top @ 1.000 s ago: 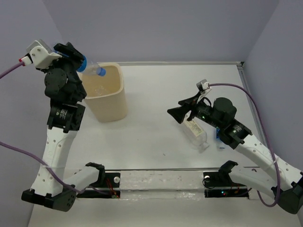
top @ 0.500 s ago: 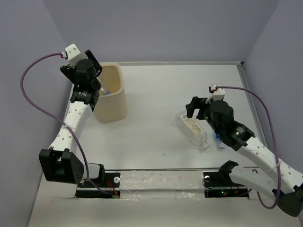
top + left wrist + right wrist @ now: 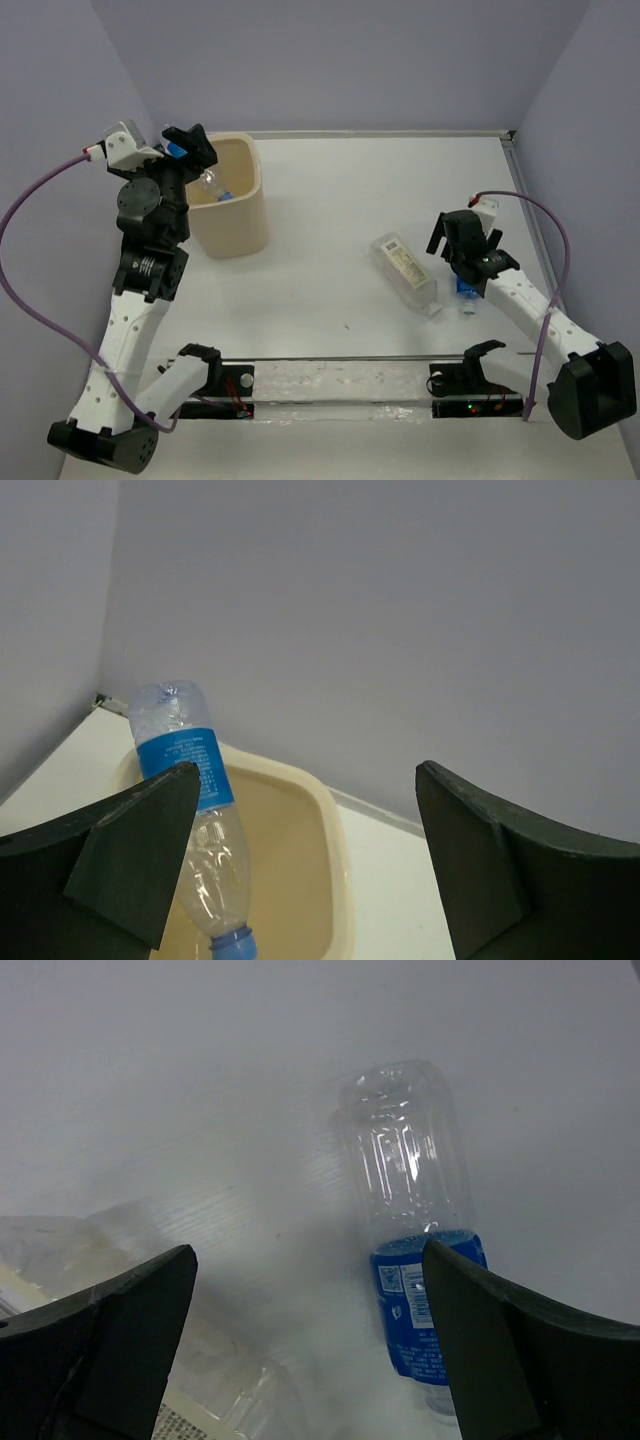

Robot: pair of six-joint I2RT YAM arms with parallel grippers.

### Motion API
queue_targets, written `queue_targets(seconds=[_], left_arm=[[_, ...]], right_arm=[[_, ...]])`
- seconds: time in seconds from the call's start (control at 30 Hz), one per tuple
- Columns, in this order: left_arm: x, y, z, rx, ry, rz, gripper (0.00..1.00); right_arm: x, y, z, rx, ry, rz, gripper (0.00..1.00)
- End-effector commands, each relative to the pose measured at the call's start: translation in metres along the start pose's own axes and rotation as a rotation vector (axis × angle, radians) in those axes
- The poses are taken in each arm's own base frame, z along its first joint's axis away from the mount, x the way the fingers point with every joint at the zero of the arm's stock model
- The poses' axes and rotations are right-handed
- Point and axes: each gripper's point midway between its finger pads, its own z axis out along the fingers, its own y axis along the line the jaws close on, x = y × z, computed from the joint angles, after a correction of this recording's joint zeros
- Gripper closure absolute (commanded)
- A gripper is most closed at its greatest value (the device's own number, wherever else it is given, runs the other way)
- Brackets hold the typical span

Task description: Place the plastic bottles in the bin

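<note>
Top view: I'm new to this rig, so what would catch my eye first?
A blue-label bottle points cap-down into the beige bin at far left, beyond the open left fingers. At right, a white-label bottle lies on the table, and a second blue-label bottle lies below the open right fingers.

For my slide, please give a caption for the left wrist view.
Open left gripper over the bin, a blue-labelled bottle leaning cap-down inside it.
</note>
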Motion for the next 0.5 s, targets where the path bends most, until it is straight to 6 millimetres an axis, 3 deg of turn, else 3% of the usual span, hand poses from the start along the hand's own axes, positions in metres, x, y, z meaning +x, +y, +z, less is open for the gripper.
queue_targets(seconds=[0.0, 0.03, 0.27, 0.4, 0.47], left_arm=[[0.021, -0.005, -0.018, 0.071, 0.059, -0.028, 0.01], [0.029, -0.007, -0.022, 0.098, 0.081, -0.029, 0.01], [0.015, -0.024, -0.052, 0.206, 0.065, -0.06, 0.01], [0.018, -0.025, -0.053, 0.212, 0.066, -0.059, 0.01], [0.03, -0.023, -0.047, 0.195, 0.096, -0.042, 0.01]], right_arm=[[-0.007, -0.025, 0.005, 0.07, -0.015, 0.1, 0.0], [-0.008, -0.03, 0.006, 0.082, -0.018, 0.115, 0.0], [0.01, -0.051, 0.032, 0.129, 0.118, 0.163, 0.0], [0.01, -0.049, 0.045, 0.091, 0.185, 0.18, 0.0], [0.014, -0.052, 0.055, 0.1, 0.226, 0.17, 0.0]])
